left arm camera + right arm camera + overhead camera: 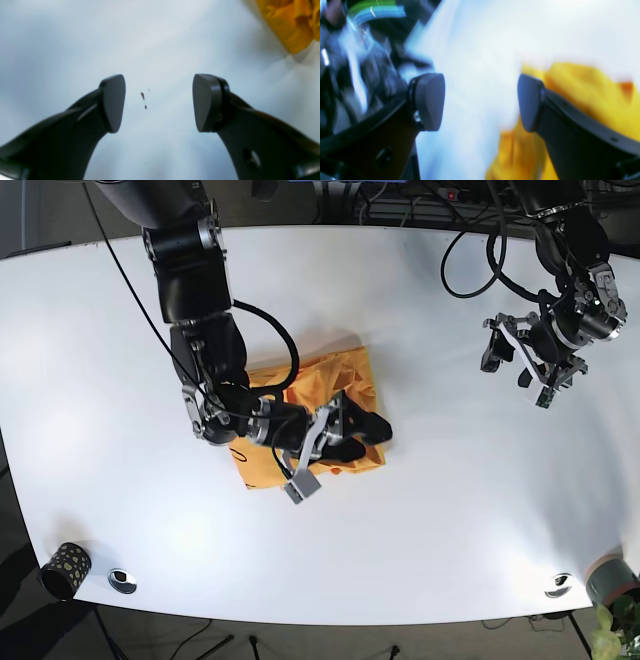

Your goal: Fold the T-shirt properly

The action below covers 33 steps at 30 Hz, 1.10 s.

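My right tool (335, 442), jaws apart and empty, sits right over the bunched orange T-shirt (300, 395) mid-table; left tool (532, 365), also agape, is well off, so right arm's nearer.

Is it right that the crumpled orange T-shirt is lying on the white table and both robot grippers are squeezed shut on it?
Not quite. The crumpled orange T-shirt does lie on the white table, but neither gripper is shut on it. The right gripper is open over the shirt, as the right wrist view shows. The left gripper is open above bare table, away from the shirt, as the left wrist view shows.
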Available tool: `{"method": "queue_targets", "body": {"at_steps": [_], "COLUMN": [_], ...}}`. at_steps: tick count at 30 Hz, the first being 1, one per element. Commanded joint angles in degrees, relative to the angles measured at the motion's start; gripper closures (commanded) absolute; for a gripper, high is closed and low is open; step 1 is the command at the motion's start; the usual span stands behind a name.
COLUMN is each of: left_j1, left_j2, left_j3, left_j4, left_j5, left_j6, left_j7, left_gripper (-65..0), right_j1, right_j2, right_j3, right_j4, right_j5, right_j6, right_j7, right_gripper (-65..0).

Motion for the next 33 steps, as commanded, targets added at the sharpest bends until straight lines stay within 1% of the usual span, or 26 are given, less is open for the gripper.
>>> {"method": "queue_targets", "body": {"at_steps": [1, 4, 7, 9, 13, 14, 15, 16, 17, 19, 21, 22, 23, 25, 27, 29, 31, 33], "left_j1": [-0.85, -0.85, -1.20, -1.38, -3.58, -4.10, -4.72, -5.25, -6.04, -8.15, -9.55, -10.52, -11.66, -13.69, -15.27, -17.64, -19.58, -21.77], "left_j2": [-0.59, -0.59, -0.51, -0.77, -0.86, -0.86, -0.68, -0.59, -0.51, -0.42, -0.33, -0.07, 0.99, 2.92, 4.33, 6.79, 8.72, 11.10], "left_j3": [-0.08, 0.18, 0.89, 2.47, 5.28, 6.07, 6.87, 7.39, 8.18, 11.79, 15.39, 17.33, 19.53, 22.87, 25.59, 28.58, 29.90, 30.78], "left_j4": [1.13, 1.13, 1.13, 1.13, 1.22, 1.22, 1.22, 1.22, 1.13, 1.04, 0.95, 0.86, 0.78, 0.69, -0.45, -4.41, -7.22, -10.83], "left_j5": [-1.18, -1.09, -0.83, -0.83, -0.74, -0.74, -0.74, -0.74, -0.74, -0.74, -0.74, -0.74, -0.65, -0.65, -0.65, -0.65, -0.65, -0.65], "left_j6": [-0.31, -0.31, -0.31, -0.14, 0.04, 0.04, 0.04, 0.04, 0.04, 0.13, 0.21, 0.74, 1.88, 4.61, 6.37, 7.42, 7.60, 7.77], "left_j7": [-1.50, -1.50, -1.50, -1.77, -1.68, -1.68, -1.77, -1.77, -1.77, -1.77, -1.77, -1.77, -1.85, -1.85, -1.85, -1.94, -1.94, -1.94], "left_gripper": [-39.0, -39.0, -39.0, -39.0, -39.0, -39.0, -39.0, -39.0, -39.0, -39.0, -39.0, -39.0, -39.0, -39.0, -39.0, -39.0, -39.0, -39.0], "right_j1": [4.86, 7.85, 8.21, 7.33, 3.72, 2.05, 0.91, 0.47, -0.06, -1.03, -1.73, -1.73, -1.55, -1.11, 0.38, 3.19, 4.86, 6.18], "right_j2": [-1.14, -1.23, -0.70, 1.76, 5.19, 6.51, 7.56, 8.09, 8.88, 10.99, 12.48, 13.19, 13.80, 14.51, 14.59, 14.33, 14.07, 12.66], "right_j3": [-1.73, -3.93, -3.93, -3.23, -1.56, -0.33, 0.64, 1.25, 1.96, 4.24, 6.00, 6.70, 7.32, 8.38, 8.99, 8.81, 8.73, 8.81], "right_j4": [-4.56, -6.85, -4.56, -0.52, 7.13, 9.68, 11.26, 11.88, 12.05, 12.05, 11.70, 11.09, 9.94, 7.22, 3.79, -2.89, -6.32, -9.57], "right_j5": [1.12, 1.38, 1.73, 1.73, 1.65, 1.56, 1.56, 1.56, 1.65, 1.65, 1.29, 1.21, 1.21, 1.21, 0.77, -2.66, -5.39, -8.82], "right_j6": [0.28, 0.28, 0.37, 0.10, 0.01, 0.01, 0.01, 0.01, 0.01, 0.01, 0.01, 0.01, 0.01, 0.01, -0.07, -0.07, -0.07, 0.45], "right_j7": [3.68, 4.91, 4.39, 2.54, 1.05, 0.96, 0.96, 0.96, 0.96, 0.96, 0.96, 0.96, 0.96, 1.05, 1.22, 2.37, 3.16, 4.65], "right_gripper": [-42.2, -42.2, -42.2, -42.2, -41.9, -40.0, -36.6, -33.9, -30.1, -18.7, -11.9, -9.7, -9.4, -11.1, -12.7, -12.4, -12.4, -12.4]}}
